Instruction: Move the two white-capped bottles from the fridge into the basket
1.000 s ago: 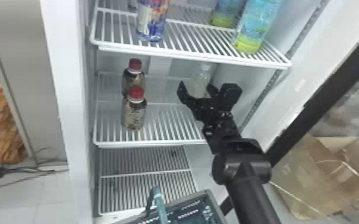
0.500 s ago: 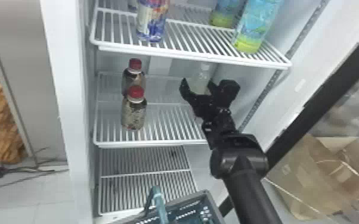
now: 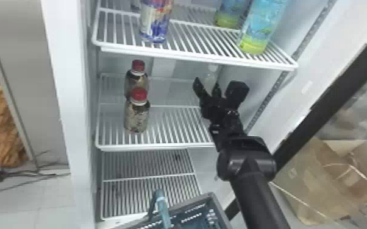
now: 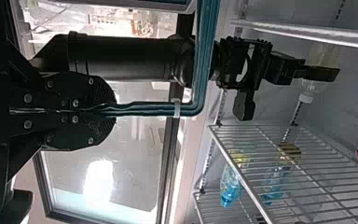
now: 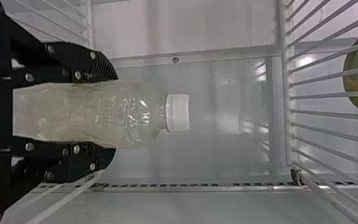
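When viewed from the head, note the right gripper (image 3: 206, 82) inside the fridge (image 3: 56, 61), above the right part of the middle shelf (image 3: 149, 147), toward its back right corner. Observe the jaws closed about the body of one white-capped bottle (image 3: 209, 76), upright, cap above the fingers. Compare in the right wrist view: see the right gripper (image 5: 115, 114) flush against both sides of the bottle, below the cap (image 5: 178, 112). Leave undecided any contact between bottle base and shelf, too hidden to tell.

Turn to the left wrist view for the left gripper (image 4: 114, 112), clenched on the teal handle (image 4: 203, 56) of the basket. Locate the basket (image 3: 218, 207) in the head view, at the bottom edge, in front of the lower shelf (image 3: 146, 177), with one rim corner toward the right arm (image 3: 253, 188).

Note two red-capped bottles upright on the middle shelf near its left edge: one (image 3: 137, 117) closer to the front edge, the other (image 3: 137, 80) just behind. Find on the upper shelf (image 3: 192, 59) a patterned container (image 3: 155, 24) toward the front left corner, and two blue-green bottles toward the right edge, the nearer one (image 3: 260, 27) by the front right corner. See also, beyond the fridge's right side, a cardboard box (image 3: 301, 182) on the floor.
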Available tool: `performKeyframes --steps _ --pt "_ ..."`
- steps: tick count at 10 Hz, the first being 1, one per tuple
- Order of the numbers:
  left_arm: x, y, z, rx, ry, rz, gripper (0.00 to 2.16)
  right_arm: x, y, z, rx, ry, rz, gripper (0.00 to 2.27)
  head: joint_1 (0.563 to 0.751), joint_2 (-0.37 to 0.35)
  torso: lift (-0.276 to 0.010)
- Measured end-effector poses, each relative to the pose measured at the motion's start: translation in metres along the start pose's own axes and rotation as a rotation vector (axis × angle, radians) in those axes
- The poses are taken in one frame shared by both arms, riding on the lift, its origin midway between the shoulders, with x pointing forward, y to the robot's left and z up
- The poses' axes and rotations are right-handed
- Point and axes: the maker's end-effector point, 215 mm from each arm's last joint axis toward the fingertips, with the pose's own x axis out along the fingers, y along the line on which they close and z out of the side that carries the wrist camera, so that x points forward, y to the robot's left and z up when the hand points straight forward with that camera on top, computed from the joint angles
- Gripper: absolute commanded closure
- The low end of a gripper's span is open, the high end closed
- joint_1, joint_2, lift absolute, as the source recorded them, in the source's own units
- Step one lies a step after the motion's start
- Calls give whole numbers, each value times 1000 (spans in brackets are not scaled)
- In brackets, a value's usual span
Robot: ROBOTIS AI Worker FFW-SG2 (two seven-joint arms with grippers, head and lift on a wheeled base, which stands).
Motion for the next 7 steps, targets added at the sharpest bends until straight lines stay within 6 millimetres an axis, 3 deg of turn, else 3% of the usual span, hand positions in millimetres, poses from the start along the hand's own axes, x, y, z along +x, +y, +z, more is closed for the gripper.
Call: performKeyframes --steps 3,7 --pt "0 0 0 1 -3 0 1119 -15 -1 7 6 -14 16 852 695 -350 -260" --pt "-1 0 2 1 -8 0 1119 -45 -3 32 -31 -40 54 854 695 -350 -260"
